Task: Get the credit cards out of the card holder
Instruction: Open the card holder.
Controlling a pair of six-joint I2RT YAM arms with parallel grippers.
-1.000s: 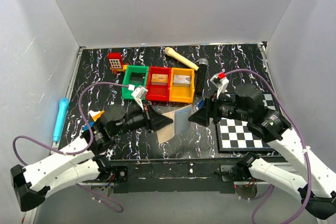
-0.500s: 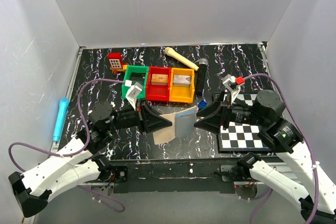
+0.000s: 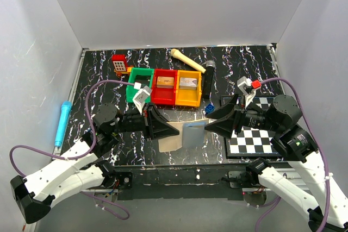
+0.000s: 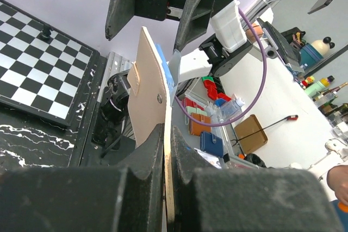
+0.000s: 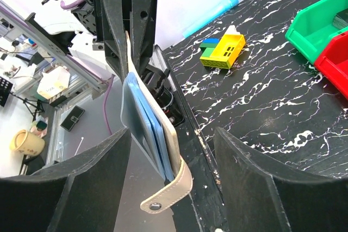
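Card holder (image 3: pixel 190 134) clamped in left tool (image 3: pixel 175 130); right tool (image 3: pixel 207 124) spread wide beside its free edge, contact unclear.

Left jaws clamped (right jaws spread wide).

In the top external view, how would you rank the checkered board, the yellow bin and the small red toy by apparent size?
Largest: black-and-white checkered board, though partly hidden.
Then: yellow plastic bin.
Smallest: small red toy.
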